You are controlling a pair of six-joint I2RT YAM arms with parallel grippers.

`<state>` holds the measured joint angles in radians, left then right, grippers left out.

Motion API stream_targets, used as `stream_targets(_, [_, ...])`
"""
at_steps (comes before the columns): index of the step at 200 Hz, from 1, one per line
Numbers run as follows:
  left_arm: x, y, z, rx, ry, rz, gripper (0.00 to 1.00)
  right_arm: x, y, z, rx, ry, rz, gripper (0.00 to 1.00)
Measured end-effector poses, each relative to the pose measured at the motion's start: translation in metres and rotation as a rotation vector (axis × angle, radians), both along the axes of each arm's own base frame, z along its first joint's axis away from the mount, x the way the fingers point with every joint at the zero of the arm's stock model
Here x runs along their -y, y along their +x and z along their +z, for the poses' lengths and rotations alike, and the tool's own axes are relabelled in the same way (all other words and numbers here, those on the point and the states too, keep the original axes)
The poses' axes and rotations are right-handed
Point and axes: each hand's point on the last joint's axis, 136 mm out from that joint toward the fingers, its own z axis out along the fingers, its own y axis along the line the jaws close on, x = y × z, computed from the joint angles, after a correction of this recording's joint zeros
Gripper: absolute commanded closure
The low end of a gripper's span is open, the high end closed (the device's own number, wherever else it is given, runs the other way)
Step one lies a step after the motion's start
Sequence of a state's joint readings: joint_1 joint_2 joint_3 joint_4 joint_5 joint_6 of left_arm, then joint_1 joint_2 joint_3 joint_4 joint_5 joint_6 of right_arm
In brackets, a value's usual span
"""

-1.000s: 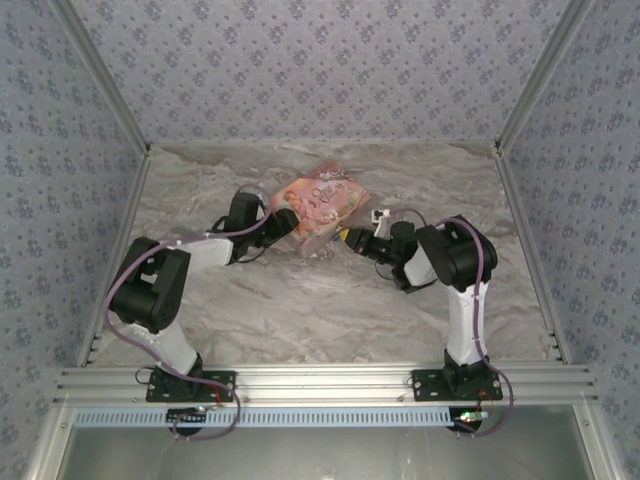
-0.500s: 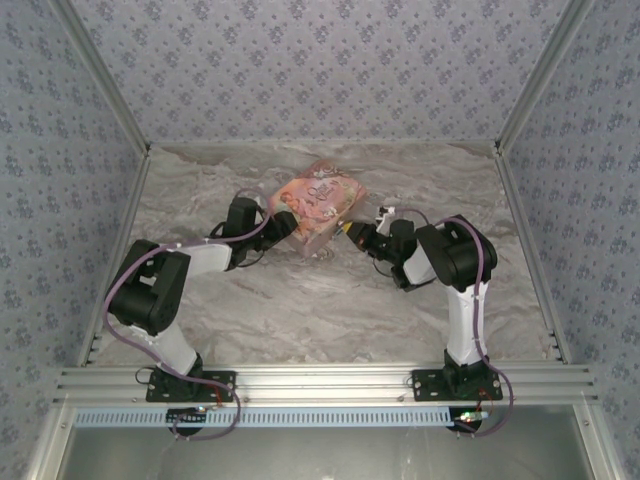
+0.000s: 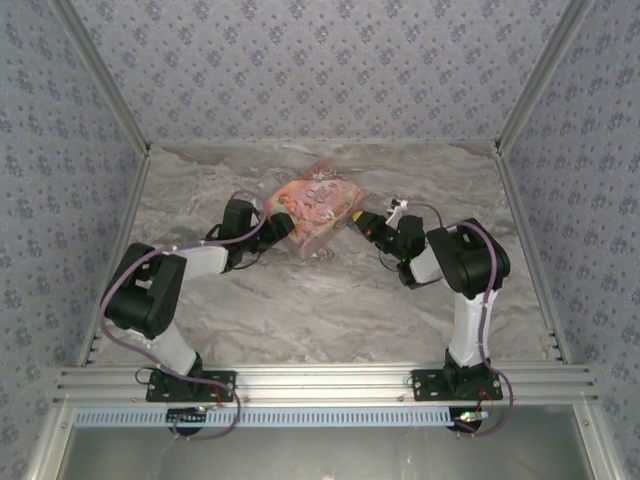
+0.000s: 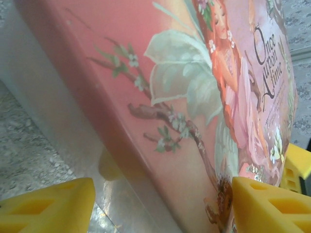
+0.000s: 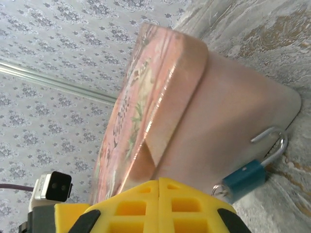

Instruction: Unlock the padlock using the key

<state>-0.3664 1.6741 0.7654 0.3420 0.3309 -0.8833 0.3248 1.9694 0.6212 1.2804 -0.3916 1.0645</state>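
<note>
The small blue padlock [image 5: 246, 176] hangs from my right gripper beside the pink picture tin [image 5: 228, 111], close to the marble table. Its thin metal shackle [image 5: 272, 140] curves like an open hook, and a small metal ring [image 5: 219, 189] sticks out of the body's other end. My right gripper [image 5: 159, 185] is shut with the padlock hanging from its yellow fingers; it sits just right of the tin [image 3: 315, 203] in the top view [image 3: 358, 219]. My left gripper [image 4: 163, 204] straddles the tin's left corner, its fingers [image 4: 48, 206] open on either side, and shows in the top view too [image 3: 283, 228].
The marble table [image 3: 330, 310] is bounded by patterned walls on three sides and a metal rail [image 3: 320, 382] at the near edge. Both arms reach in toward the tin at the table's far middle.
My right gripper has pulled back from the tin's near corner, moving right and farther away. The left gripper and the tin have shifted slightly left.
</note>
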Motion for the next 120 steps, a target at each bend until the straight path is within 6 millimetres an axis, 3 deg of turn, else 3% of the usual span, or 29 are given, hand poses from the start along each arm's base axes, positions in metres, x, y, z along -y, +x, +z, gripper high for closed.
stream_targets(33, [-0.011,0.004,0.002,-0.021,0.026,0.003,0.21,0.008,-0.02,0.015,0.026,-0.098,0.013,1.0])
stream_targets(51, [-0.018,0.006,0.005,-0.026,0.053,0.002,0.13,0.011,-0.032,0.024,0.041,-0.165,0.032,0.85])
stream_targets(80, [-0.033,0.008,0.012,-0.038,0.107,0.015,0.01,0.015,-0.052,0.03,0.032,-0.308,0.082,0.74])
stream_targets(96, [-0.042,0.013,0.026,-0.018,0.127,0.028,0.0,0.017,-0.062,0.029,0.002,-0.405,0.125,0.65])
stream_targets(120, [-0.063,0.017,0.063,0.063,0.139,0.058,0.0,0.026,-0.074,0.034,-0.042,-0.539,0.171,0.53])
